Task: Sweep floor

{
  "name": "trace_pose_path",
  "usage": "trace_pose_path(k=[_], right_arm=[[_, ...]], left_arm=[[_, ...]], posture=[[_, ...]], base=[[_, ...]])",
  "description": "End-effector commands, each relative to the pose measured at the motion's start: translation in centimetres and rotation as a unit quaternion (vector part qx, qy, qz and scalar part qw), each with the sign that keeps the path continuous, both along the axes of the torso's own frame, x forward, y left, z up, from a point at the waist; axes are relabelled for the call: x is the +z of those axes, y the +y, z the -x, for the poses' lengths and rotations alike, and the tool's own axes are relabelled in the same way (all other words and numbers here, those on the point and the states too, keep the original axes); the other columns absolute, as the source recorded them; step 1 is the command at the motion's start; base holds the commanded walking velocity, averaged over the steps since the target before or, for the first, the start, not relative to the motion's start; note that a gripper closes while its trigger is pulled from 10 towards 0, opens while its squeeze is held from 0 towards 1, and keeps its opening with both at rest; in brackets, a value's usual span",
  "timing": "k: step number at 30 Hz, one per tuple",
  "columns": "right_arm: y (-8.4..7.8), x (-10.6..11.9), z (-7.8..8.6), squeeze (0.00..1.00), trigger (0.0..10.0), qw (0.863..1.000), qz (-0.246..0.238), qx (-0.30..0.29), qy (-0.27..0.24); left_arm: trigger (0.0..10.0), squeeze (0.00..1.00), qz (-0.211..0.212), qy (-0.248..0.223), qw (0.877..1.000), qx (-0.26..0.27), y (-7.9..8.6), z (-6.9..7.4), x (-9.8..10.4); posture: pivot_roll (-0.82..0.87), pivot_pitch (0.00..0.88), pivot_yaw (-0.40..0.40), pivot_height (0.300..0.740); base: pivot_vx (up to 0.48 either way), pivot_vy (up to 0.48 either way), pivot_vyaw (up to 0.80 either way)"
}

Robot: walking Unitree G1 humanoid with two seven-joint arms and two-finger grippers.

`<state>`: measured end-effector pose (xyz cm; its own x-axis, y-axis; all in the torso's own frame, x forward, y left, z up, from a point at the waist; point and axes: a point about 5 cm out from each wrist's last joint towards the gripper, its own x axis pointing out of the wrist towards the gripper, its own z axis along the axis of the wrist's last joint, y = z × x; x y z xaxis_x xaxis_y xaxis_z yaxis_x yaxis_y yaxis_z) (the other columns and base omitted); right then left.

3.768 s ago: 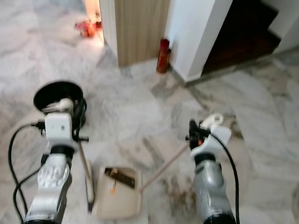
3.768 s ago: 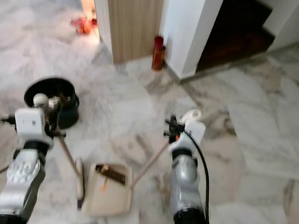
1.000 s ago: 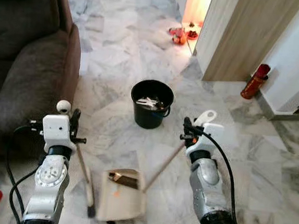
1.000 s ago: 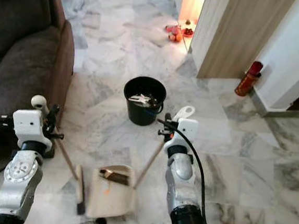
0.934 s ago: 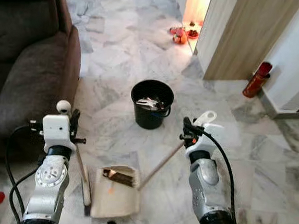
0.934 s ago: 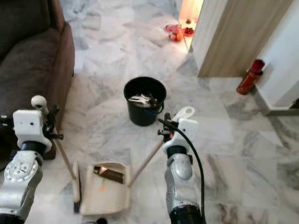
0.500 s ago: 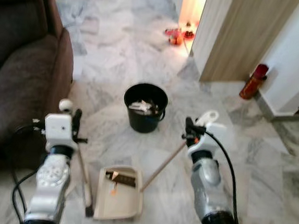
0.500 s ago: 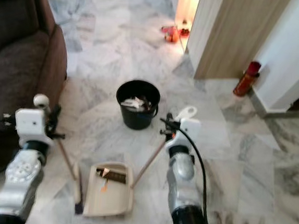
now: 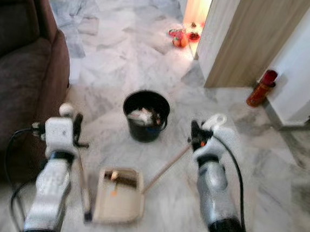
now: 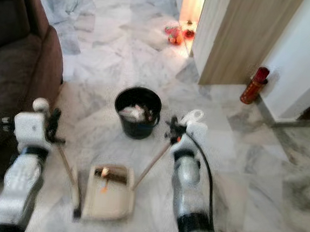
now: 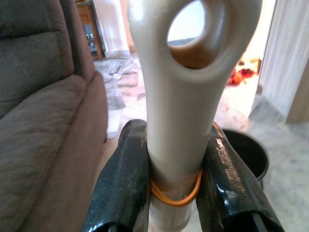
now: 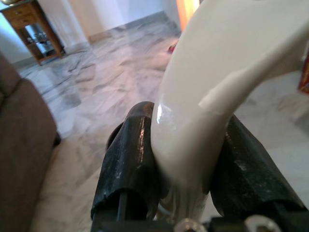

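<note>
The left gripper point(image 11: 176, 193) is clamped on the cream handle of a broom point(image 9: 82, 183), its black fingers point(image 11: 123, 183) pressing both sides just below the handle's hanging hole. The broom's head rests on the marble floor point(image 9: 122, 53) at the lower left of the head view, just left of the dustpan point(image 9: 118, 197). The right gripper point(image 12: 186, 164) is closed on the white grip of the dustpan's long handle, which slants down to the pan at lower centre. The cream pan lies flat on the floor with dark debris and an orange scrap inside. Beyond it, mid-frame, stands a black bucket point(image 9: 146, 115) holding rubbish. A brown sofa point(image 9: 17, 71) fills the left edge; a red bottle point(image 9: 260, 87) stands by the white wall at right.
</note>
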<state>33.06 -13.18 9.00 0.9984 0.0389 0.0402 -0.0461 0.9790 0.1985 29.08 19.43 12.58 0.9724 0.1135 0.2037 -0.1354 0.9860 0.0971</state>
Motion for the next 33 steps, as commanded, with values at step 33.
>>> trace_pose_path(k=[33], right_arm=[[0.4,3.7,-0.9,0.00,10.0,0.999,-0.010,0.009,-0.047]], left_arm=[[10.0,0.00,-0.002,-0.016,1.000,0.002,0.5,0.1,0.7]], posture=[[0.15,0.172,-0.028,0.740]], base=[[0.175,0.000,0.00]])
